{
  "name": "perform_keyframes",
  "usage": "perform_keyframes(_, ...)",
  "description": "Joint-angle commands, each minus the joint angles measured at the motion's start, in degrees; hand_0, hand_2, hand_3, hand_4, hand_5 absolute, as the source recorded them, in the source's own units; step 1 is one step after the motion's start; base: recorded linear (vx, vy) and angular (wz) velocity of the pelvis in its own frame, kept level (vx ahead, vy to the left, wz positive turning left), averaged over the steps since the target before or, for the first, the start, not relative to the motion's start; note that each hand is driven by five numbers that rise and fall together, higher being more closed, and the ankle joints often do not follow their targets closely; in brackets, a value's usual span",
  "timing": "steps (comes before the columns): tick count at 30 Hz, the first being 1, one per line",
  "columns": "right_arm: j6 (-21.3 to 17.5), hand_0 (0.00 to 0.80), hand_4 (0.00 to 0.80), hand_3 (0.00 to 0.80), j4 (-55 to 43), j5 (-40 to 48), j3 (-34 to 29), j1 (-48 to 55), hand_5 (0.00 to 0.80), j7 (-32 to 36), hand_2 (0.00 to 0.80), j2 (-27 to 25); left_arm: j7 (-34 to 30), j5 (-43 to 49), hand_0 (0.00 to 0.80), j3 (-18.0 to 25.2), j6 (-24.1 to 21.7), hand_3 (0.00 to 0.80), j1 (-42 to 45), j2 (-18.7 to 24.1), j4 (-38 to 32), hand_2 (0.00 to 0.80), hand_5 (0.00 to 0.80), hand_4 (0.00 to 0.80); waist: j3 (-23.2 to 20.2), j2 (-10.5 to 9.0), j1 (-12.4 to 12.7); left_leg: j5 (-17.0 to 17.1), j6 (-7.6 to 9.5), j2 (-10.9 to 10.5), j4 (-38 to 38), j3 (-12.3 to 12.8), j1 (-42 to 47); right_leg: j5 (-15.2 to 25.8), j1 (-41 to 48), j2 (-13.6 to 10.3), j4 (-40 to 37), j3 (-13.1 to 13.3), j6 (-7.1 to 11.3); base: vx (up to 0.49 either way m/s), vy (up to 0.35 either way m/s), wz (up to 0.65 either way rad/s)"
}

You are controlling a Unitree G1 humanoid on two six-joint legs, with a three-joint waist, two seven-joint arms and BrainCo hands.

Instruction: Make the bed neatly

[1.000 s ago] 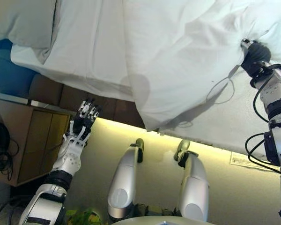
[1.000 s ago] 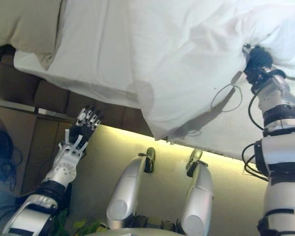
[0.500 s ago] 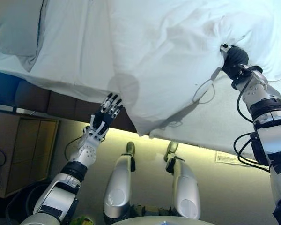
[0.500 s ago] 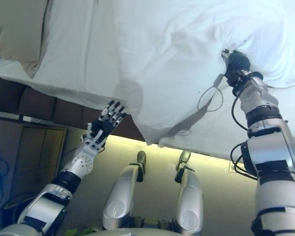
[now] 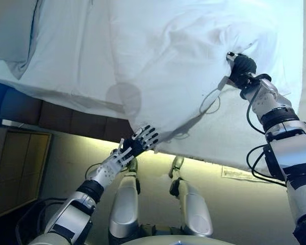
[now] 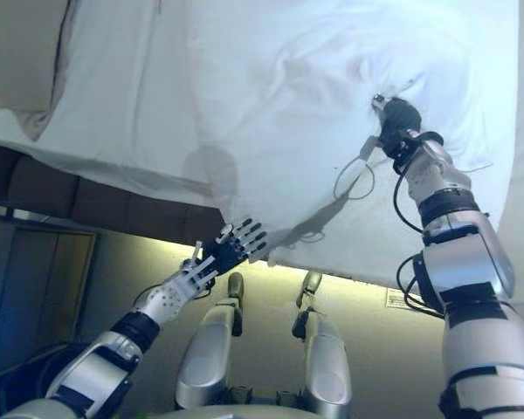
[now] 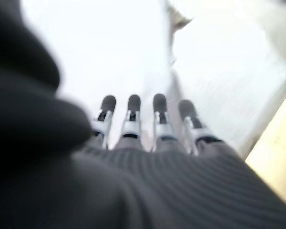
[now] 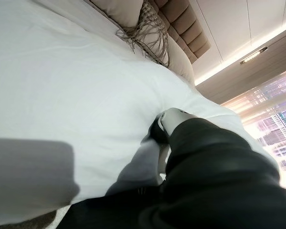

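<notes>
A white duvet (image 5: pixel 168 61) lies rumpled across the bed, and its near corner (image 5: pixel 166 133) hangs over the bed's edge. My right hand (image 5: pixel 240 69) is far out on the duvet and shut on a pinch of it, with creases running out from the grip. In the right wrist view the thumb (image 8: pixel 170 119) presses into bunched cloth (image 8: pixel 86 109). My left hand (image 5: pixel 139 142) is open with its fingers spread, just below the hanging corner. In the left wrist view its fingers (image 7: pixel 133 117) point straight at the white cloth.
A white sheet (image 5: pixel 71 61) covers the bed's left part, with a pillow (image 5: pixel 10 30) at the far left. A tasselled cushion (image 8: pixel 150 31) and padded headboard (image 8: pixel 183 26) lie beyond. Dark brown bed-base panels (image 5: pixel 66 116) and a wooden cabinet (image 5: pixel 15 163) stand at left.
The whole view has shifted. My left hand has moved from beside the cabinet rightward to the duvet's hanging corner. My right hand keeps its hold on the duvet.
</notes>
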Motion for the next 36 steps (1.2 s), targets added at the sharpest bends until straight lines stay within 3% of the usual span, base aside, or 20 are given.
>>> perform_keyframes(1, -3.02, 0.8, 0.8, 0.8, -5.46, 3.43, 2.02, -6.16, 0.8, 1.55, 0.8, -1.41, -2.84, -1.82, 0.0, -3.25, 2.65, 0.0, 0.9, -2.85, 0.69, 0.0, 0.0, 0.0, -3.28, -0.24, -0.16, 5.07, -1.56, 2.95, -5.72, -0.45, -1.01, -6.22, 2.29, -1.68, 3.73, -0.93, 6.82, -0.002, -0.046, 0.0)
perform_keyframes(6, -2.66, 0.8, 0.8, 0.8, -6.59, 4.31, 2.0, -6.06, 0.8, 1.47, 0.8, -0.31, -3.09, -5.56, 0.0, -3.19, 7.01, 0.0, 0.37, -5.19, 2.88, 0.0, 0.0, 0.0, -3.3, -1.32, -0.49, 5.05, -1.8, 3.68, -5.87, -0.38, -0.73, -6.38, 2.79, -1.06, 3.52, -0.81, 6.54, 0.0, -0.053, -0.01)
perform_keyframes(17, -4.52, 0.8, 0.8, 0.8, -14.54, 9.63, -0.24, -2.19, 0.8, 0.01, 0.8, 2.58, 4.12, -16.2, 0.0, -1.41, 11.68, 0.0, -3.4, -9.57, 5.47, 0.0, 0.0, 0.0, -3.25, -6.69, -1.66, 3.57, -2.24, 5.82, -4.44, 0.09, -0.57, -6.42, 4.02, 1.08, 2.94, -0.56, 6.36, 0.008, -0.13, -0.06)
perform_keyframes(24, -5.56, 0.8, 0.8, 0.8, -22.09, 11.25, -0.42, 0.07, 0.8, -1.09, 0.8, 4.52, 8.99, -30.05, 0.0, 0.74, 6.2, 0.0, -8.07, -12.45, 4.66, 0.0, 0.0, 0.0, -2.52, -8.81, -3.17, 2.73, -2.66, 6.52, -2.46, 0.39, -1.59, -6.38, 3.87, 1.68, 2.87, 0.01, 6.28, -0.002, -0.08, -0.06)
perform_keyframes(30, -6.67, 0.8, 0.8, 0.8, -29.54, 11.55, -0.9, 3.57, 0.8, -2.08, 0.8, 5.55, 8.71, -37.52, 0.0, 2.41, -1.16, 0.0, -11.39, -14.69, 3.14, 0.0, 0.0, 0.0, -2.01, -10.58, -4.93, 2.08, -3.04, 7.07, -1.32, 1.07, -1.99, -6.37, 3.68, 2.14, 2.82, 0.64, 6.33, 0.003, -0.05, -0.06)
perform_keyframes(36, -6.48, 0.8, 0.8, 0.8, -35.39, 11.62, -1.31, 5.6, 0.8, -2.01, 0.8, 5.68, 8.67, -37.52, 0.0, 4.5, -6.81, 0.0, -14.19, -16.37, 3.17, 0.0, 0.0, 0.0, -1.73, -12.13, -6.48, 1.4, -3.36, 7.74, 0.11, 1.54, -2.61, -6.45, 3.15, 2.51, 3.13, 1.27, 6.39, 0.008, -0.031, -0.03)
